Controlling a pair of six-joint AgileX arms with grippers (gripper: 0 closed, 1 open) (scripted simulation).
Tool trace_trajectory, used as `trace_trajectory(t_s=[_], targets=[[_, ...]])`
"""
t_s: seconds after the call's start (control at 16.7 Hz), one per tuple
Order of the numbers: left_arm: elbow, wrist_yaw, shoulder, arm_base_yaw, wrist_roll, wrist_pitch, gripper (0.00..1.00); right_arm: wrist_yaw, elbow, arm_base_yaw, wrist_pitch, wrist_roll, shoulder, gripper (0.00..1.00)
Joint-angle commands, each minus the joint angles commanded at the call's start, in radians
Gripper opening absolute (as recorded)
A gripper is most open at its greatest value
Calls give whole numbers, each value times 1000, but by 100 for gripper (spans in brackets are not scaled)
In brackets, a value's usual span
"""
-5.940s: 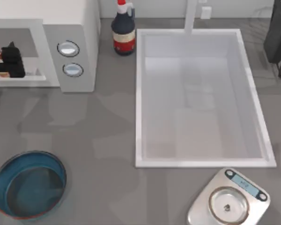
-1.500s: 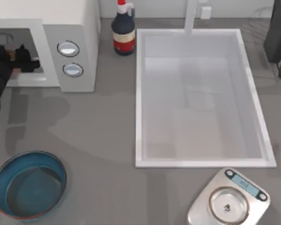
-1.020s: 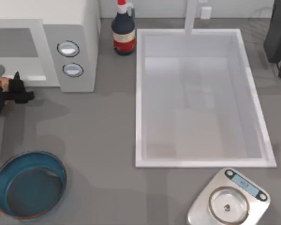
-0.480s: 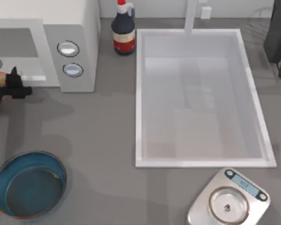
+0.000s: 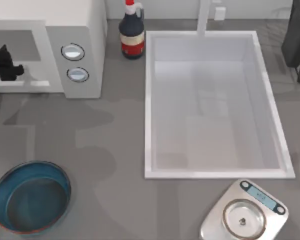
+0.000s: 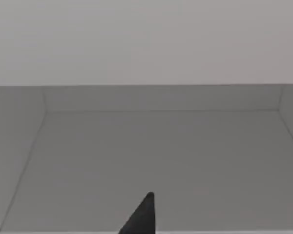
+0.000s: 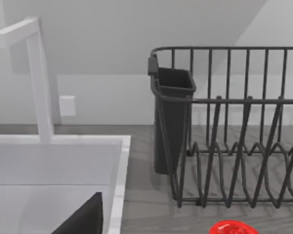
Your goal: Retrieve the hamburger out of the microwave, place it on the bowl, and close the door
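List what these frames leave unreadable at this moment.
- Hamburger: top view, a sliver beside the left gripper at the picture's left edge; grasp unclear.
- Microwave door: top view, cut off by that edge.
- Right gripper: right wrist view, a dark tip at the picture's edge.

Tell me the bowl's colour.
The bowl is dark teal-blue with a thin reddish-brown rim, clearest in the top view.

Matt white microwave [image 5: 82, 30], glossy teal bowl [image 5: 30, 196], brushed-metal scale [image 5: 245, 214].

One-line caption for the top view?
Left tool at the microwave cavity; bowl waiting at the table's front left.
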Motion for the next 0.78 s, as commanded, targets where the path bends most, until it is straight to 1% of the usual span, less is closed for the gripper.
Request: trace_trajectory(t_s=[0.12,0.48,0.6,0.78], targets=[[2,0,-31,0,0,-32,0,0,0,0,0,0,0,100],[5,-3,-30,-4,-8,-40,0,0,0,0,0,0,0,100],[34,-18,-34,-23,-58,-89,0,0,0,0,0,0,0,100],[109,-63,-37,-79,-212,-239,0,0,0,0,0,0,0,100]])
